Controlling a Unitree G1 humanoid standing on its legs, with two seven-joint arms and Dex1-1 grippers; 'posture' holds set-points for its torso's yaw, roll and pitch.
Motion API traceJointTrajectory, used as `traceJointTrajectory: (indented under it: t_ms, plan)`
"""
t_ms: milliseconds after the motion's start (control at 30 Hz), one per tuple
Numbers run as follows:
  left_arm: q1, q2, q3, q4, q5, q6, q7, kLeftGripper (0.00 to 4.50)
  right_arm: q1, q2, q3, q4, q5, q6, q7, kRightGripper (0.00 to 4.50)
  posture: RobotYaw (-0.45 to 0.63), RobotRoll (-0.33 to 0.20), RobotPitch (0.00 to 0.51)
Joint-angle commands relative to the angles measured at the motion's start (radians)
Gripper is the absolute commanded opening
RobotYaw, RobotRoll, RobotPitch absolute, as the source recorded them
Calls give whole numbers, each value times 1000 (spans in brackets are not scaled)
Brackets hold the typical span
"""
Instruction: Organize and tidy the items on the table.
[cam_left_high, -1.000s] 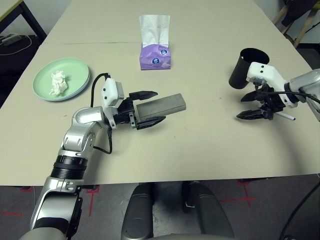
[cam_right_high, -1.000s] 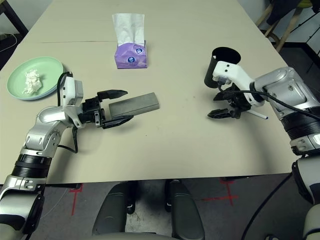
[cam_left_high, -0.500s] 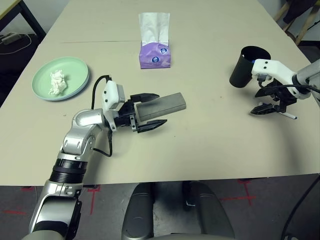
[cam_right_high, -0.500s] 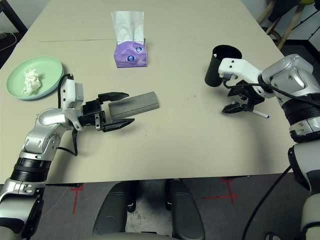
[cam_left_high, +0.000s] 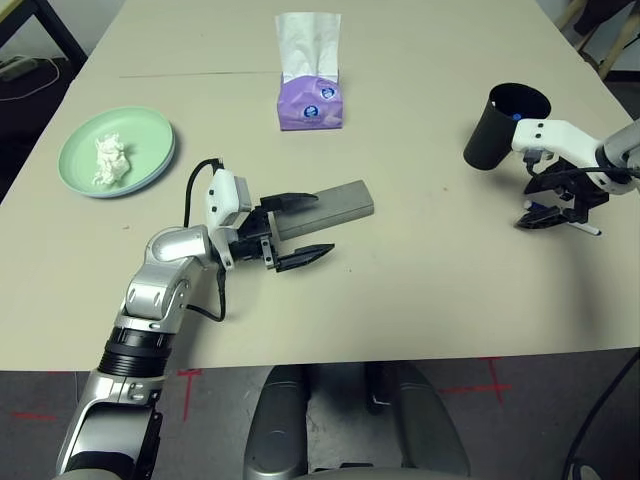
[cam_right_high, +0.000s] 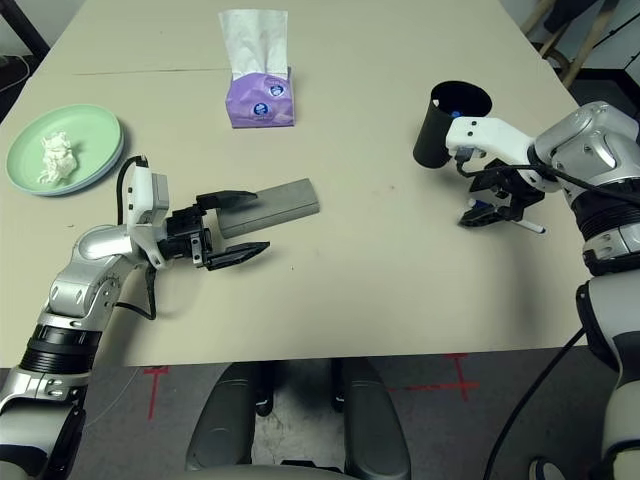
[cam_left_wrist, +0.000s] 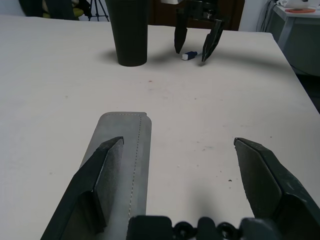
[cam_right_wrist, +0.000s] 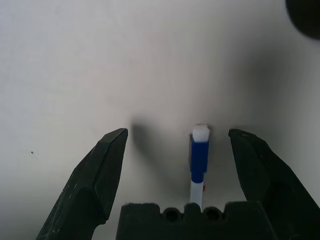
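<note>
The left gripper (cam_left_high: 297, 228) lies level, spread wide at the near end of the grey glasses case (cam_left_high: 325, 207), 1 finger over it. The right gripper (cam_right_wrist: 177, 165) points down, spread around a white pen (cam_right_wrist: 198, 156) on the surface (cam_left_high: 400, 290), beside the black cup (cam_left_high: 505, 126).
</note>
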Motion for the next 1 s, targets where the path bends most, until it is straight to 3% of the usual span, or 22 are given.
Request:
traceJointTrajectory:
  t_ms: [33,1000]
  plan:
    - [12,0,-4,-22,-9,5,-5,4500,13,-19,-23,10,-7,15,-2,4472,83,0,283]
    - [-25,5,0,18,47,-91,28,4500,34,7,-24,31,-7,14,-30,4472,102,0,278]
